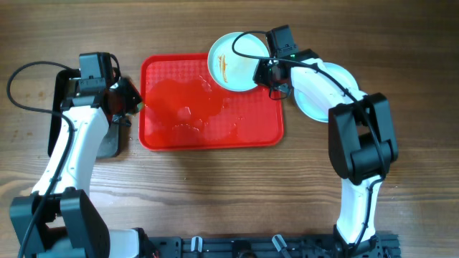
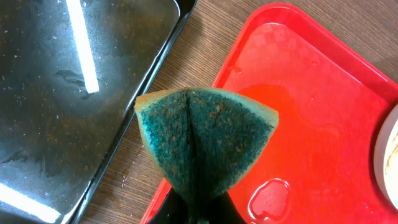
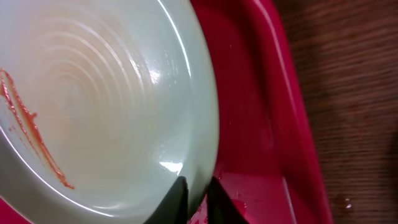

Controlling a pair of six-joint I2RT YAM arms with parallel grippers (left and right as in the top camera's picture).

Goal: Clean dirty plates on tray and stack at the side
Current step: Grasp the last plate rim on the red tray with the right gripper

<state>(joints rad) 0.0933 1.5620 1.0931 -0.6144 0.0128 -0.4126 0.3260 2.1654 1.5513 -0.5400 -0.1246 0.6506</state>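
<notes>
The red tray point(image 1: 251, 129) lies mid-table with water pooled on it. My right gripper point(image 1: 269, 72) is shut on the rim of a pale plate point(image 1: 233, 61) streaked with orange-brown sauce, held tilted over the tray's back right corner. In the right wrist view the plate point(image 3: 106, 99) fills the left, the fingers point(image 3: 198, 196) pinch its edge, and the tray point(image 3: 261, 124) lies beneath. More pale plates point(image 1: 323, 89) sit stacked on the table right of the tray. My left gripper point(image 1: 128, 100) is shut on a green sponge point(image 2: 205, 134) over the tray's left edge point(image 2: 323, 93).
A black metal tray point(image 1: 61, 100) with a shiny wet bottom lies left of the red tray, seen large in the left wrist view point(image 2: 56, 93). A strip of bare wood point(image 2: 155, 106) separates the two trays. A rail runs along the table's front edge point(image 1: 244, 247).
</notes>
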